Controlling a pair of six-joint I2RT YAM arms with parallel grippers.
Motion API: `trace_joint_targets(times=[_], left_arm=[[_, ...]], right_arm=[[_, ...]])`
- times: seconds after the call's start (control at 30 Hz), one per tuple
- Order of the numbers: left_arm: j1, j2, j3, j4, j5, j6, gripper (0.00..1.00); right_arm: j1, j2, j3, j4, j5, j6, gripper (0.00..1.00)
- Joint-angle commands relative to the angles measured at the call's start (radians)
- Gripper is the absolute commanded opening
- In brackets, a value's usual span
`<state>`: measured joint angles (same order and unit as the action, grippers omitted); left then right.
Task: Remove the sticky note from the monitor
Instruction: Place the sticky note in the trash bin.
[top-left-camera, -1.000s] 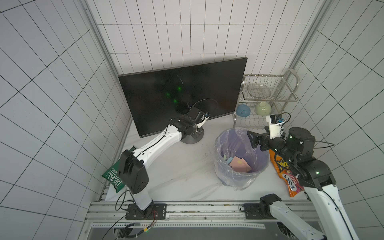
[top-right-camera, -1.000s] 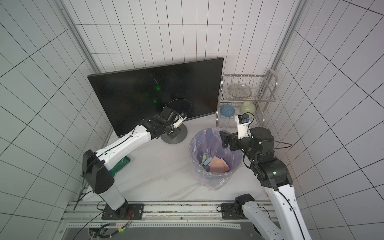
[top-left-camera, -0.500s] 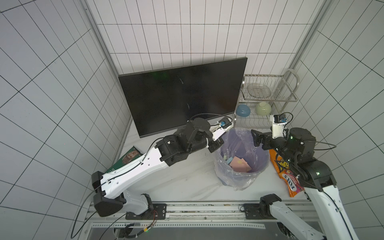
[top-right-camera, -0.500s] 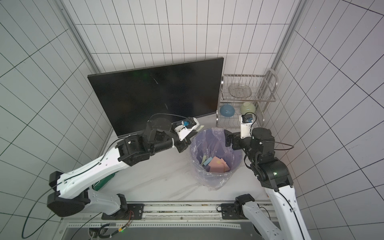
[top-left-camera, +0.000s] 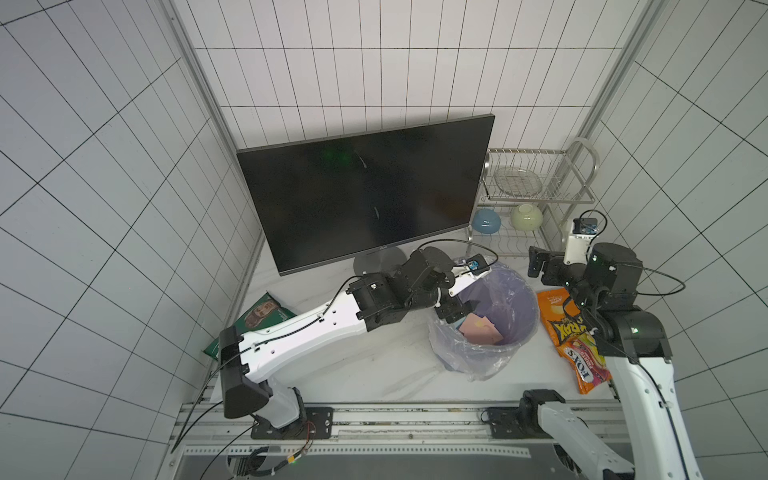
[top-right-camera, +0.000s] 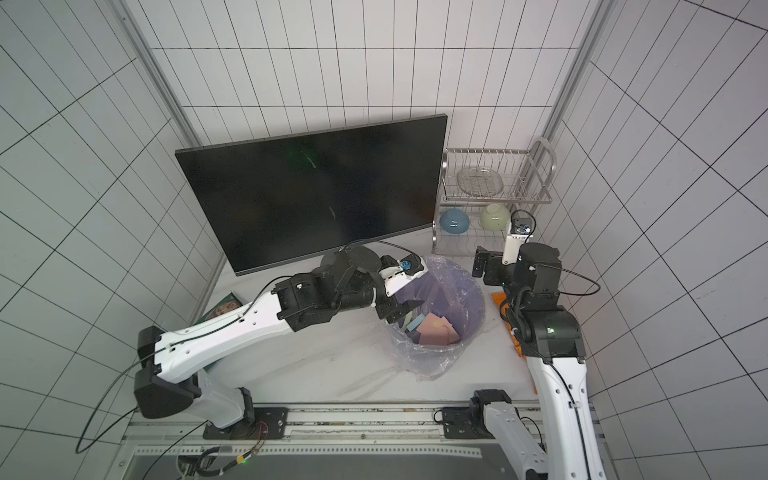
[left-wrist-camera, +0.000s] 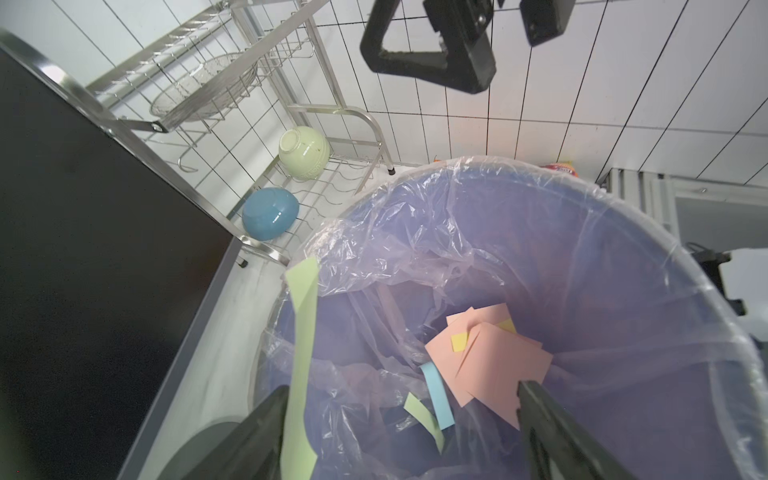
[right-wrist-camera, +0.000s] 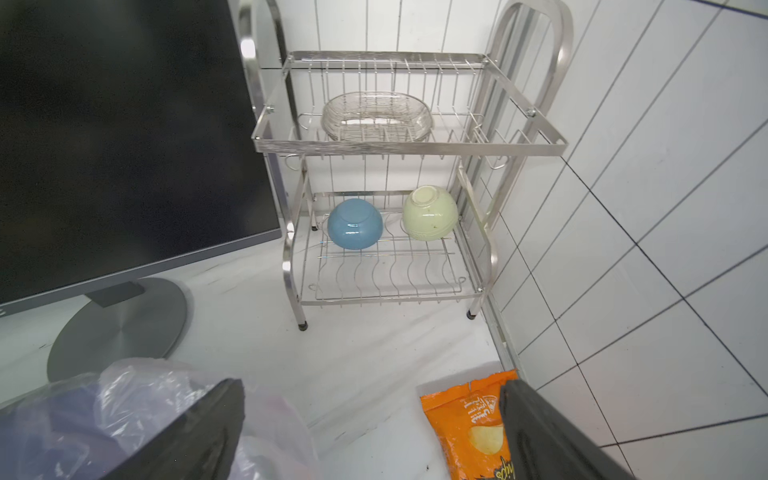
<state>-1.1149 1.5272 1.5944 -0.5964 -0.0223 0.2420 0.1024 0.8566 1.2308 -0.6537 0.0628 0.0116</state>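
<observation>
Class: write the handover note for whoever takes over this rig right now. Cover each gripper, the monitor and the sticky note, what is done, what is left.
Left gripper: open, over the bin.
Right gripper: open, empty, beside the bin.
Monitor: no note shows on its screen.
Green sticky note: off the monitor, seemingly clinging to one finger of the left gripper, above the bin.
Done: note peeled off.
Left: probably get it to drop into the bin.

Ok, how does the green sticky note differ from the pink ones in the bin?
The green note hangs upright by the open left pincer, over the bin; the pink notes lie flat on its bottom. Green looks narrow, pink broad. Both are off the monitor.
</observation>
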Motion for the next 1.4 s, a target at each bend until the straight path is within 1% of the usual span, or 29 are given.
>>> trace_joint_targets(times=[0.0,0.03,0.1,0.17,0.23,0.37,0.47,0.53,0.73,0.83,0.93,1.1,1.2,1.37], left_arm=[[0.011,-0.022,0.035,-0.010,0.052,0.013,0.92],[0.017,-0.010,0.045,-0.021,0.071,0.015,0.98],[0.018,0.026,0.074,-0.058,0.080,0.023,0.99],[-0.013,0.056,0.084,-0.082,0.044,0.069,0.99],[-0.029,0.060,0.059,-0.058,-0.006,0.103,0.99],[-0.034,0.066,0.011,-0.008,-0.041,0.180,0.99],[-0.036,0.074,-0.012,0.027,-0.043,0.216,0.99],[-0.037,0.084,-0.011,0.039,-0.036,0.229,0.99],[-0.039,0.103,-0.002,0.067,-0.018,0.239,0.99],[-0.041,0.106,-0.001,0.085,-0.003,0.240,0.99],[-0.041,0.108,0.010,0.086,-0.009,0.240,0.99],[-0.041,0.092,0.014,0.095,-0.032,0.249,0.99],[-0.040,0.086,0.021,0.105,-0.062,0.254,0.99],[-0.040,0.052,0.017,0.110,-0.008,0.248,0.99]], right_arm=[[-0.069,0.015,0.024,0.043,-0.080,0.029,0.99],[-0.088,0.016,0.019,0.052,-0.104,0.039,0.99],[-0.116,0.018,0.001,0.074,-0.148,0.062,0.99],[-0.129,0.017,-0.023,0.099,-0.189,0.078,0.99],[-0.134,0.000,-0.050,0.141,-0.235,0.102,0.99],[-0.135,-0.021,-0.078,0.201,-0.437,0.147,0.99],[-0.125,-0.025,-0.084,0.205,-0.547,0.159,0.99],[-0.100,-0.035,-0.098,0.212,-0.589,0.169,0.99],[0.031,-0.053,-0.122,0.165,-0.568,0.130,0.99],[0.088,-0.040,-0.129,0.151,-0.568,0.117,0.99],[0.138,-0.022,-0.126,0.112,-0.540,0.093,0.99],[0.181,-0.008,-0.128,0.018,-0.478,0.038,0.99],[0.189,-0.016,-0.136,-0.039,-0.408,0.016,0.99],[0.190,-0.002,-0.128,-0.073,-0.304,0.001,0.99]])
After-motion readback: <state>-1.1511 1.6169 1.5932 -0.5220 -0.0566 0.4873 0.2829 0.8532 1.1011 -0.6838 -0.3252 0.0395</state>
